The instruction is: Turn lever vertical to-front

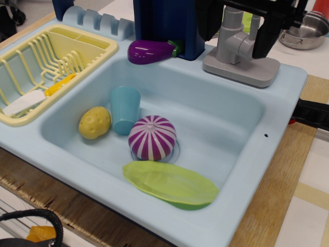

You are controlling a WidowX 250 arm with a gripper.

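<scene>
The grey toy faucet (232,38) stands on its grey base (241,69) at the sink's back right corner. The lever (254,27) is a slim grey rod that rises about upright from a short hub (245,47) on the faucet's right side. My black gripper (237,28) comes down from the top edge and is open, with one finger on each side of the faucet. The left finger (208,20) is left of the column. The right finger (268,33) is right beside the lever; I cannot tell whether it touches. The lever's tip is hidden by the gripper body.
The light-blue sink basin (231,118) holds a blue cup (125,109), a yellow potato (94,122), a purple-and-white striped ball (152,137) and a green leaf (172,182). A purple eggplant (150,51) lies on the back rim. A yellow dish rack (46,67) stands at left, a metal pot (305,32) behind right.
</scene>
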